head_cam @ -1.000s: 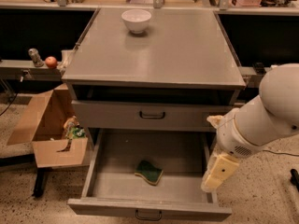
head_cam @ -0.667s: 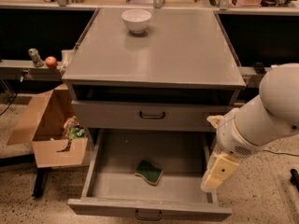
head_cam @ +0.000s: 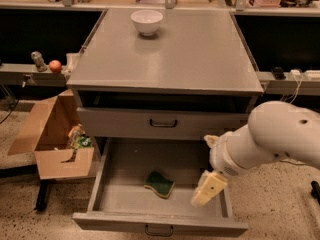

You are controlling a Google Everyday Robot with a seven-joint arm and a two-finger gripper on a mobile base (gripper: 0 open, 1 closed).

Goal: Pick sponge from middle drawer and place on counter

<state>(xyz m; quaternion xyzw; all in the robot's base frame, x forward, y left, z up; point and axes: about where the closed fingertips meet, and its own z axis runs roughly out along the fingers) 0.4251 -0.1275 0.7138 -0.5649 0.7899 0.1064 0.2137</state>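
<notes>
Looking into the pulled-out middle drawer, there's one sponge lying on its floor, green side up, roughly centre and clear of the walls. One white bowl sits at the back of the table. One cardboard box stands left of the cabinet with stuff in it I can't make out. The gripper hangs over the drawer's right side, apart from the sponge. Its jaws are released. The arm is cut off at the right edge.

The worktop is bearing a white bowl near its far edge; the gripper is hovering over the middle drawer.
</notes>
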